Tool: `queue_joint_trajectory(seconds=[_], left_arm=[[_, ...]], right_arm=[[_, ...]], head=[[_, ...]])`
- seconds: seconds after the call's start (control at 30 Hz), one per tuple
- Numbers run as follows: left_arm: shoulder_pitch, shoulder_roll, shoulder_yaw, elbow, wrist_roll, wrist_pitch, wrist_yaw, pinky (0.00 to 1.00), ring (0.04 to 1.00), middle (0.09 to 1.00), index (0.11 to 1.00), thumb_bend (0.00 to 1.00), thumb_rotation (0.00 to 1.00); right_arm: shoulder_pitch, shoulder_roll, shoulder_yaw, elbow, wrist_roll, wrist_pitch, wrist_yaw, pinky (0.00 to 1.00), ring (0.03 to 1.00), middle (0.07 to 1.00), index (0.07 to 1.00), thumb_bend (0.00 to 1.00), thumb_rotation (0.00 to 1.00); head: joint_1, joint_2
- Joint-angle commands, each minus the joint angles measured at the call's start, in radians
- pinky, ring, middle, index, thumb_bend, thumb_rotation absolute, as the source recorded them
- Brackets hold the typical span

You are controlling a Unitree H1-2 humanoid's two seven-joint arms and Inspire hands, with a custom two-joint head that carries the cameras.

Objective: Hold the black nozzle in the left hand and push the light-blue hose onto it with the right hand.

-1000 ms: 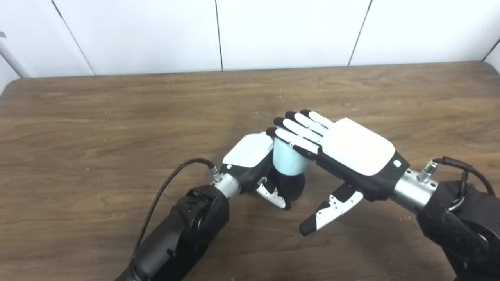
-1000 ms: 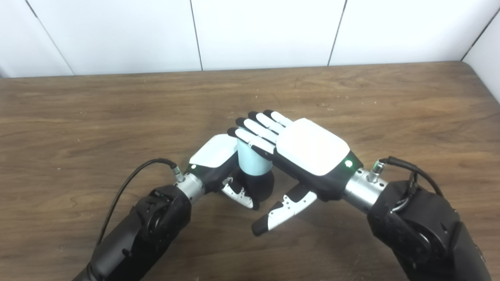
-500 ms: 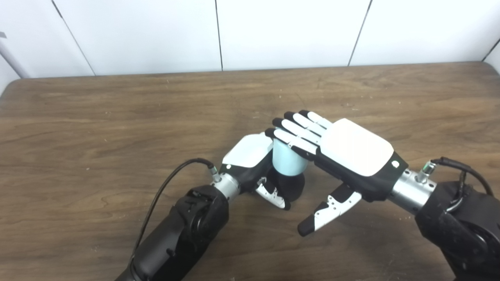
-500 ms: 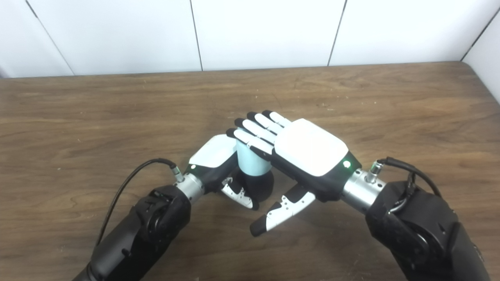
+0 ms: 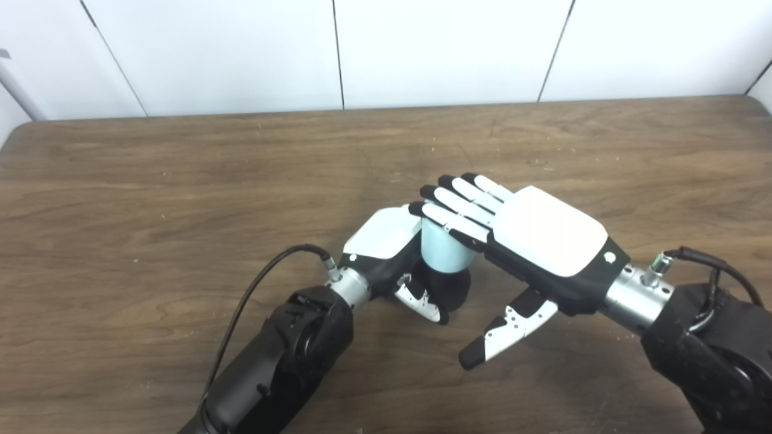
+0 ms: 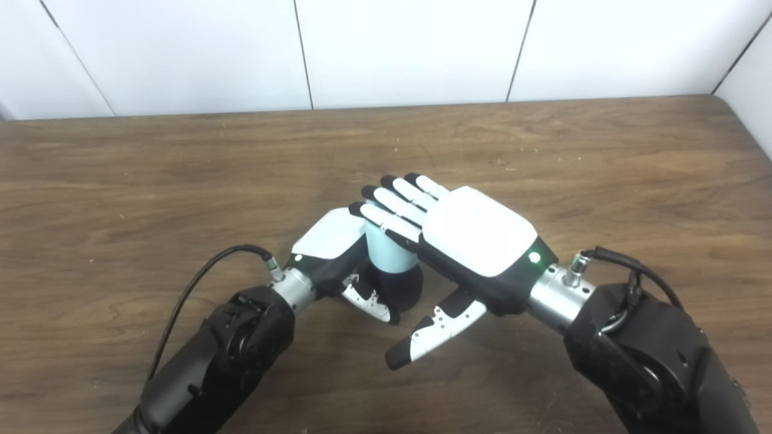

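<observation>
The right hand has barely moved, fingers flat and spread atop the light-blue hose. The hose stands on the black nozzle, gripped by the left hand at the wooden table's centre.

Each robot hand, left and right, has a glossy white back plate on a black frame, with white fingers tipped black. The thumbs are white with small dark screws. Behind each, a silver wrist collar joins a bulky black forearm, with a black cable plugged in beside the wrist.
</observation>
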Motion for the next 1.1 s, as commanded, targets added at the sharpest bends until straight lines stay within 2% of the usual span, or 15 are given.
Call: queue_joint_trajectory(seconds=[0.0,1.07], left_arm=[[0.062,0.045,-0.050,0.083,-0.006,0.052,-0.168,1.00,0.733,0.518,0.454,0.52,0.00],[0.062,0.046,-0.052,0.080,-0.001,0.054,-0.169,1.00,0.722,0.517,0.456,0.52,0.00]], right_arm=[[0.045,-0.032,0.060,0.038,0.014,-0.003,0.130,1.00,1.000,0.990,0.956,0.71,1.00],[0.066,-0.021,0.070,0.054,-0.005,-0.026,0.094,1.00,1.000,0.990,0.955,0.69,1.00]], head=[[0.000,0.001],[-0.001,0.005]])
